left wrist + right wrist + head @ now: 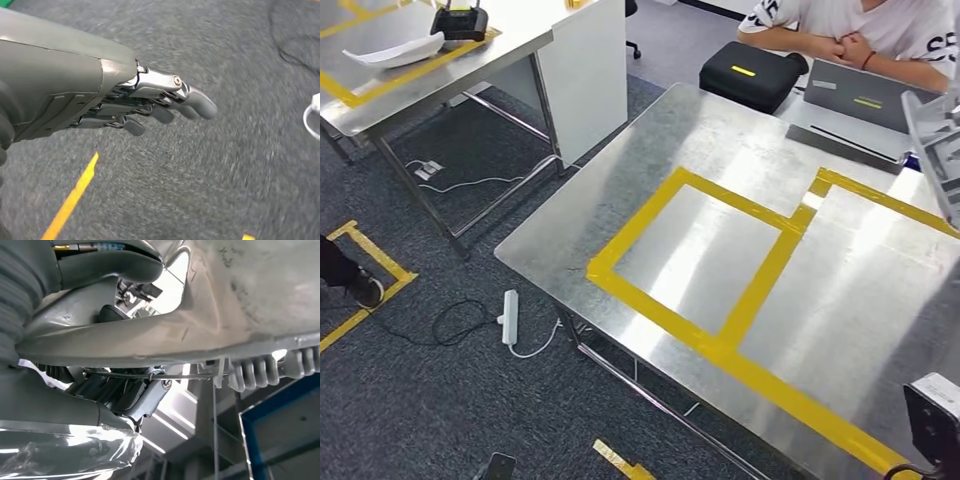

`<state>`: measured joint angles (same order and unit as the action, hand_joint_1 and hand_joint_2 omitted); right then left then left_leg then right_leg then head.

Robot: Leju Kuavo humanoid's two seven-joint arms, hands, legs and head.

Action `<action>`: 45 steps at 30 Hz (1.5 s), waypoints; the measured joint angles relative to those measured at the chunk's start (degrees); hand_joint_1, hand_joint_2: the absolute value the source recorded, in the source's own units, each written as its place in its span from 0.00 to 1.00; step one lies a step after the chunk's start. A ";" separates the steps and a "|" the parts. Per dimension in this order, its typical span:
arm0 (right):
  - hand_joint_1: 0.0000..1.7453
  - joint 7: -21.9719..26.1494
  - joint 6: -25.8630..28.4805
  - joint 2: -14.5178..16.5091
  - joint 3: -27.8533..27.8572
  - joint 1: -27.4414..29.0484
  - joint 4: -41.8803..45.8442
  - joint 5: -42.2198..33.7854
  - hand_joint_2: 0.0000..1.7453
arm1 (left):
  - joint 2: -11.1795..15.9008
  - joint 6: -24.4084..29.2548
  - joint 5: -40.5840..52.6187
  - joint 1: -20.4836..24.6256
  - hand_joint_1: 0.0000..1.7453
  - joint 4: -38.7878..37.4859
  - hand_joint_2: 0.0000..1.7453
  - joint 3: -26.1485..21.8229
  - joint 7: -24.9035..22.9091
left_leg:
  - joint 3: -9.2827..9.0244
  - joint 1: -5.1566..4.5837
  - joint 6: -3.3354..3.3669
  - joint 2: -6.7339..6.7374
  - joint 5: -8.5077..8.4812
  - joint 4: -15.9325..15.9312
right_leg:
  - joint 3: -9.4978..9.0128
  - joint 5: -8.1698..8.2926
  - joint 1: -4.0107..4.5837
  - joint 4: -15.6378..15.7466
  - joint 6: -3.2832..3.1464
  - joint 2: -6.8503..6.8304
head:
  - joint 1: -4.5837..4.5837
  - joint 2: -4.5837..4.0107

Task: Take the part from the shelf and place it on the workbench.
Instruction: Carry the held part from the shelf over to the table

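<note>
Part [226, 305] — a pale grey metal piece — is sitting in the right hand [113, 390], whose fingers are curling under it and gripping it, as the right wrist view is showing. In the head view a grey ribbed piece, probably the same part [933, 150], is hovering at the right edge of the workbench [712, 130], beyond the yellow tape squares [697, 250], not yet resting on the metal. The left hand [166, 102] is hanging over the carpet, fingers straight and loosely together, holding nothing. The risk, as I judge it: the part is reaching far past the grip, so it may be tipping or sliding loose, or landing half off the edge near the person's laptop [863, 100].
</note>
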<state>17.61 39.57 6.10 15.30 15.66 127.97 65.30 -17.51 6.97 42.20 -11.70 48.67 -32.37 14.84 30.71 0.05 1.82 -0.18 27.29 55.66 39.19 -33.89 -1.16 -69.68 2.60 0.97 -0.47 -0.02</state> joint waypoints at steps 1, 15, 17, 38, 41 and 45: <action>1.00 -0.34 -0.01 -0.34 -0.54 0.01 -0.18 0.07 1.00 | 0.04 0.01 -0.07 0.00 0.00 -0.20 1.00 0.01 0.00 | 0.01 -0.04 0.03 0.77 0.04 0.02 | 1.09 -0.89 -0.02 -2.63 0.16 -0.30 | 0.02 0.00; 1.00 -1.59 0.02 -1.44 -2.92 0.27 -0.70 -0.13 1.00 | 0.38 0.18 -0.61 0.50 0.00 -0.91 1.00 0.42 0.00 | 4.61 -0.08 -2.77 1.01 8.06 12.75 | -7.49 5.77 0.08 12.61 -2.17 -0.72 | 0.38 0.00; 1.00 -1.64 0.02 -1.54 -3.07 0.29 -0.79 -0.07 1.00 | 0.46 0.18 -0.68 0.43 0.00 -1.12 1.00 0.43 0.00 | 6.99 -0.06 -2.74 0.87 9.15 17.57 | -7.42 5.82 0.15 12.58 -2.26 0.47 | 0.38 0.00; 1.00 -14.85 0.01 -13.84 -23.00 -3.60 -8.79 6.93 1.00 | 2.49 1.73 -4.20 1.56 0.00 -3.66 1.00 5.72 -0.61 | 0.67 -0.34 -0.76 3.63 0.46 1.26 | -7.11 5.70 0.67 12.21 -0.22 -3.87 | -0.39 0.00; 1.00 -14.95 0.02 -14.44 -24.14 -3.74 -9.19 6.96 1.00 | 2.67 1.76 -4.26 1.66 0.00 -3.74 1.00 5.95 -0.61 | 0.62 -0.43 -1.50 4.26 0.58 1.40 | -7.13 5.89 0.67 12.59 -1.18 -2.85 | -0.34 0.00; 1.00 -14.98 0.02 -14.78 -25.02 -4.08 -9.40 7.03 1.00 | 2.82 1.79 -4.28 1.65 0.00 -3.87 1.00 6.19 -0.62 | 4.27 0.00 -2.57 1.26 6.29 10.26 | -6.93 6.30 0.42 12.71 -2.32 -1.13 | -0.04 0.00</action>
<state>2.62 39.58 -8.67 -9.72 11.58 118.57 72.33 -14.69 8.76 37.92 -10.05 44.80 -26.18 14.22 34.98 0.05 -0.75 1.08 33.58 65.92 32.26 -27.59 -0.74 -56.97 0.28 -0.16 -0.51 -0.02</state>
